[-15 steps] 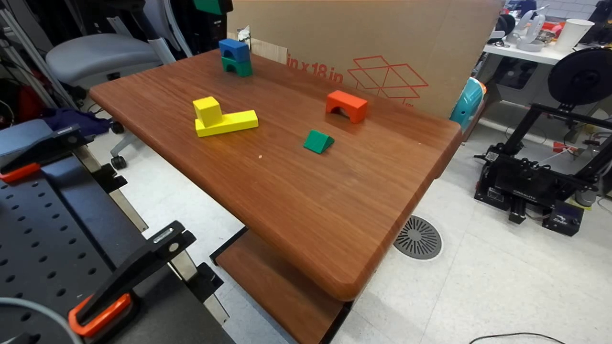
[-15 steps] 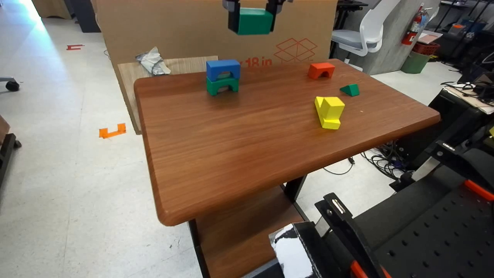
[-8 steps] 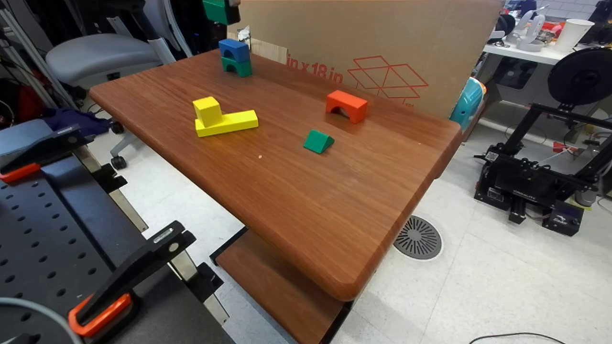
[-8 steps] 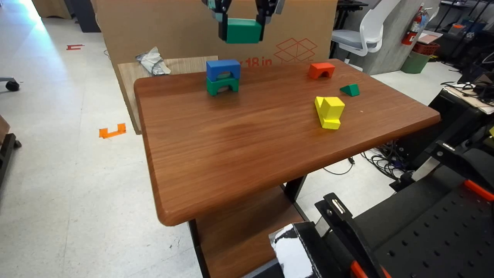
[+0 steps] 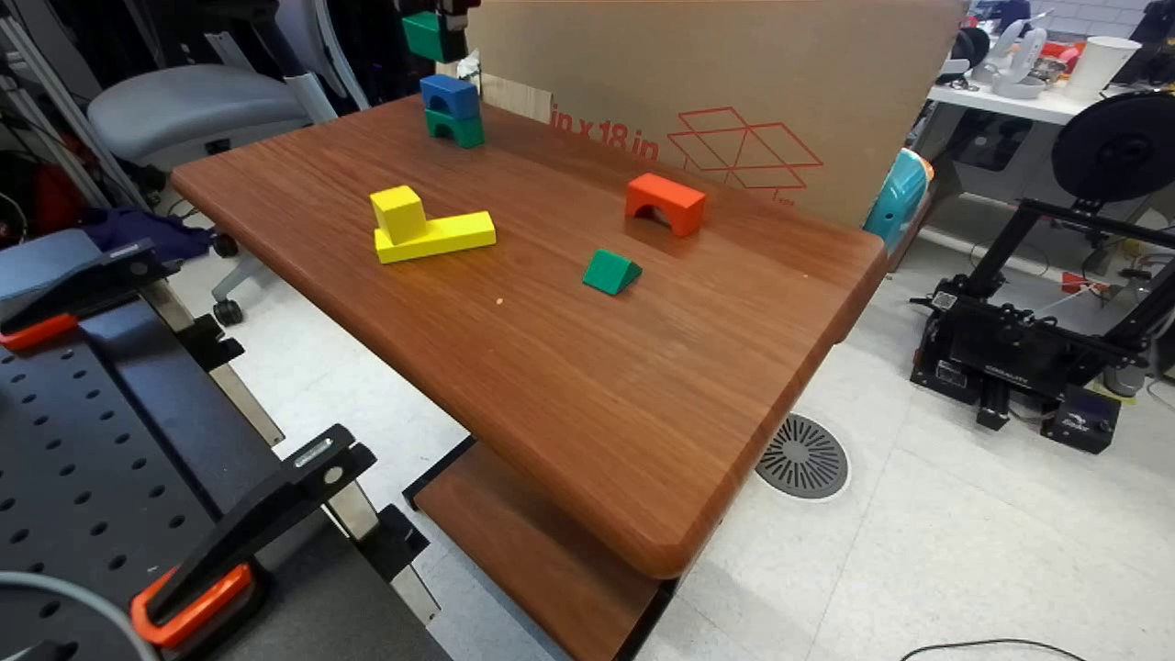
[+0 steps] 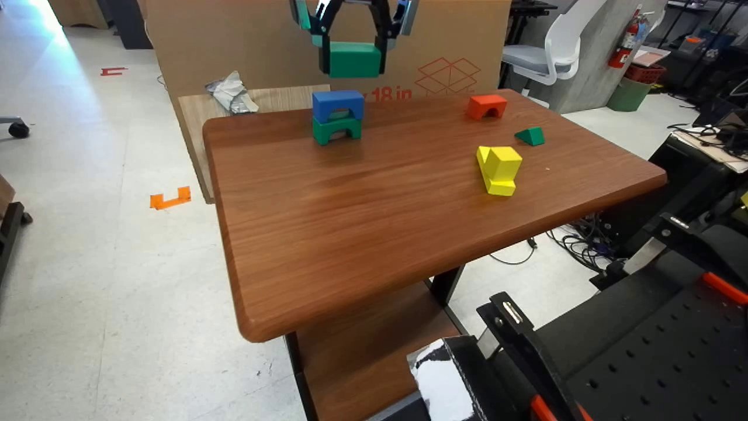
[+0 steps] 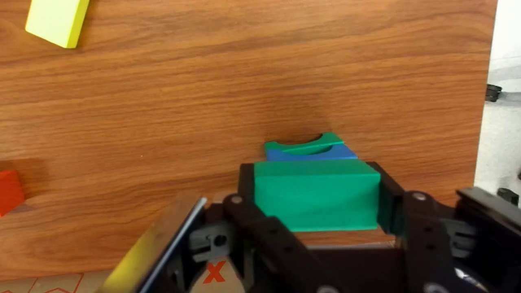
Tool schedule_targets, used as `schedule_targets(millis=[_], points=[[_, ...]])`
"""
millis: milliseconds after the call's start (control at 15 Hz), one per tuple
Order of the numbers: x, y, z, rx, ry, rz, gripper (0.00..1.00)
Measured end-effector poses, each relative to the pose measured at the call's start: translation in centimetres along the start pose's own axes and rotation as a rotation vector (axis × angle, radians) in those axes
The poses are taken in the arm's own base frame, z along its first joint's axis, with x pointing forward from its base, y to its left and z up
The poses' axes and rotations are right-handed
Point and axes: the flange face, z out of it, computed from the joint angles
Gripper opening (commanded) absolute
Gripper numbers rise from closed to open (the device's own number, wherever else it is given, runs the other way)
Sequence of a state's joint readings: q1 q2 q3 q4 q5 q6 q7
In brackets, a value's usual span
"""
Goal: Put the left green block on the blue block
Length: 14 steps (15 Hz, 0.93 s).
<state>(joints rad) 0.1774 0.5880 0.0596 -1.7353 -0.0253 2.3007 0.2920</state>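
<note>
Pinching the green, oblong, wooden-looking block (image 7: 319,197) in the black, two-fingered, metal-looking gripper (image 6: 353,60), above the blue, arched, wooden-looking block (image 6: 338,101). Not tipping the latter — still lowering.

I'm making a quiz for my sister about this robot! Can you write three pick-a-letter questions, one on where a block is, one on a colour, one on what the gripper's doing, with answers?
1. Where is the blue block, compared with the green arch?
A) under it
B) on top of it
C) off to one side of it

2. What colour is the lone arch?
A) orange-red
B) purple
C) white

3. What is the gripper doing?
A) standing open with nothing in it
B) standing shut with nothing in it
C) holding a green block in the air

Right letters:
1 B: both exterior views show the blue one stacked on the green one.
2 A: its faces look orange-red in both exterior views.
3 C: the wrist view shows the block clamped at both ends.
</note>
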Motion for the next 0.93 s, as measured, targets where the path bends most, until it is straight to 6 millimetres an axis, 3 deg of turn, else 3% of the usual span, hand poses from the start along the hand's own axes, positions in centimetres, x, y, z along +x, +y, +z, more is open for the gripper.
schedule_targets(millis=[933], points=[[1.8, -1.2, 1.3, -0.021, -0.046, 0.031, 0.41]])
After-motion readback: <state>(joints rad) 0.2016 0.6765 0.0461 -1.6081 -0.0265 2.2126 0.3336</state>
